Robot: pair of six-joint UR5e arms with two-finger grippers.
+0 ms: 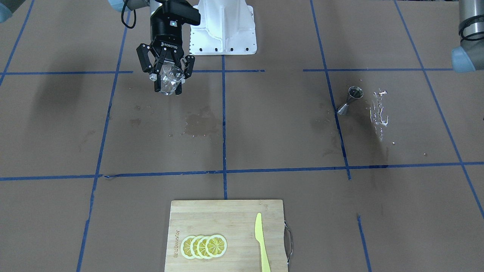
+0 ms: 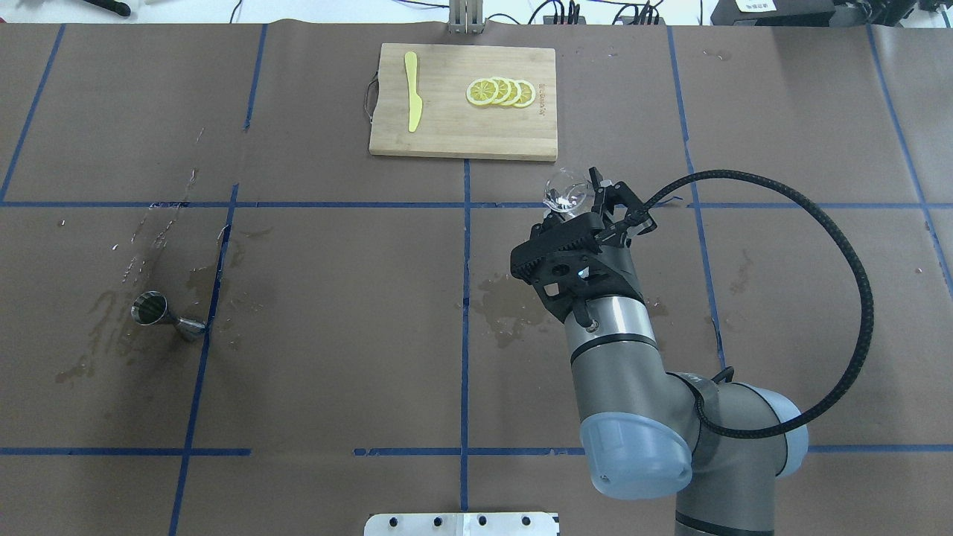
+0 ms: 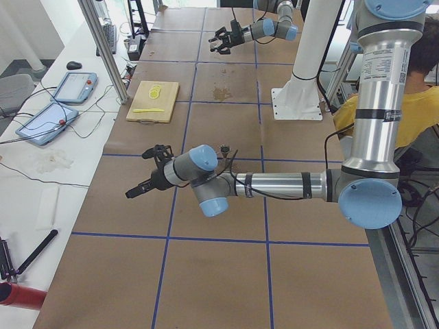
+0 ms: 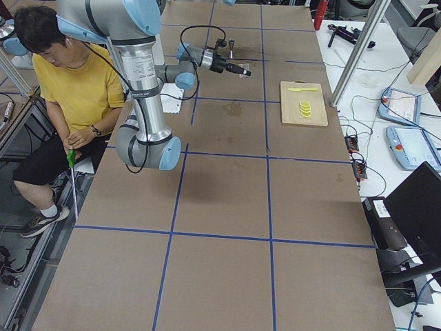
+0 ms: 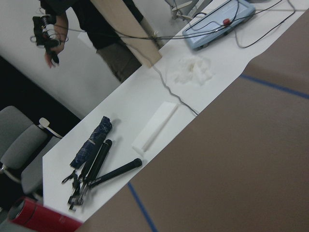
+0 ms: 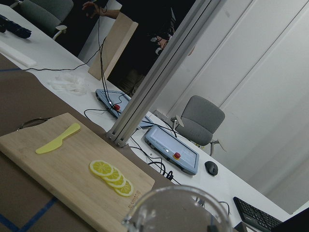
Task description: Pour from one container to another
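Glass cup [image 1: 168, 80] clamped in right gripper [image 1: 167, 89], off the table [image 1: 264, 136] on robot's right; only front view reads ROBOTIQ on it. Left gripper [image 3: 132, 193] shows only in left side view, opening unclear. Jigger [image 1: 349, 100] sits on table's left.

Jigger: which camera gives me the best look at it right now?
The exterior front-facing view: the jigger is unobstructed there, both cones and the open rim clear. Overhead exterior shows it about as well. Both side views show only a tiny speck; neither wrist view shows it.
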